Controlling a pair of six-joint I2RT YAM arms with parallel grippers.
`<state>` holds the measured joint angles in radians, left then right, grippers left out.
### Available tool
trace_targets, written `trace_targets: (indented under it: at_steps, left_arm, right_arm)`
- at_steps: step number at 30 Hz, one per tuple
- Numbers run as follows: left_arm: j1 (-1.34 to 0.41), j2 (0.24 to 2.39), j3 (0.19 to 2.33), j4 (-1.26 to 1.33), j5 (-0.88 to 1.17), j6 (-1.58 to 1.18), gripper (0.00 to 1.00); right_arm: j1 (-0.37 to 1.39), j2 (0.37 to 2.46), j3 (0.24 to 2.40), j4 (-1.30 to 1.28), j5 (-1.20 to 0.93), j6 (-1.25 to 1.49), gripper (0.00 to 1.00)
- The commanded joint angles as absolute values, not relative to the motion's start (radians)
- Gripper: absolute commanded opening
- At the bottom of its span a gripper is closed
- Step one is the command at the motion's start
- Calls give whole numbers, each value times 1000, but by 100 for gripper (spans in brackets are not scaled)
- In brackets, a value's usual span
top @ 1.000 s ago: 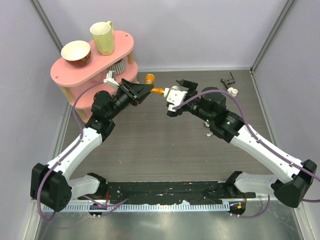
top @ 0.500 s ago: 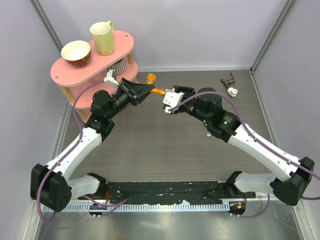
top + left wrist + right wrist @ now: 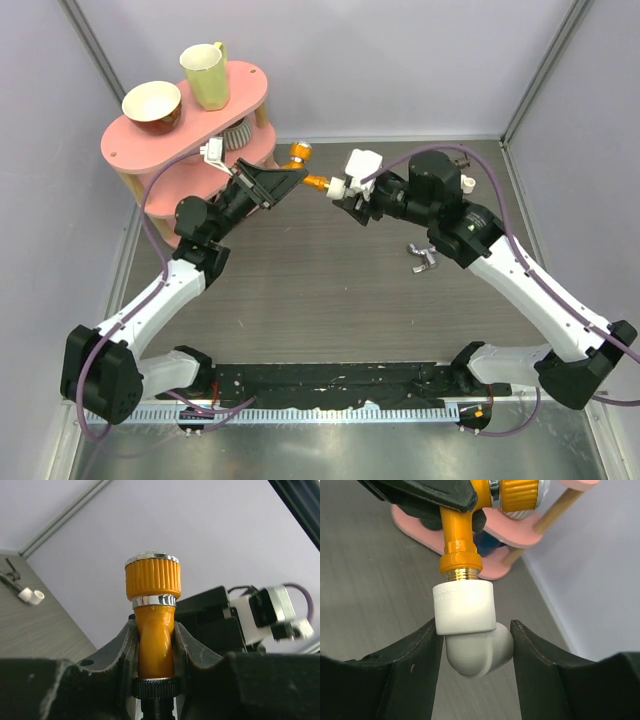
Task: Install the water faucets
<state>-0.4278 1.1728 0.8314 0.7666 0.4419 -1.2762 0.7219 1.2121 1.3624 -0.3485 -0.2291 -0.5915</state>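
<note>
The left gripper is clamped narrow on the body of the orange tap, holding it in the air beside the pink stand. The tap's brass thread sits partly inside the white elbow fitting, which the right gripper holds with a finger against each side. The step looks like screwing the fitting on, so the next move calls for turning it squarely about the thread while the tap is kept from twisting.

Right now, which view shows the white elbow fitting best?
Right wrist: the white elbow fitting sits large mid-frame, on the brass thread of the orange tap. Top external shows the fitting only small and from above. Left wrist shows mainly the tap.
</note>
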Motion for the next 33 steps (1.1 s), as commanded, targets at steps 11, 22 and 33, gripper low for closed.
trace_targets:
  at_steps: [11, 22, 33]
  left_arm:
    - [-436, 1147, 710, 1275, 699, -838, 0]
    - [-434, 1177, 683, 1319, 654, -836, 0]
    - [-434, 1115, 606, 1117, 255, -1083, 0]
  right_arm:
    - [479, 1365, 1488, -88, -1017, 478, 1]
    - [449, 1413, 1370, 338, -1143, 948, 31]
    - [391, 1361, 1362, 45, -974, 595, 90]
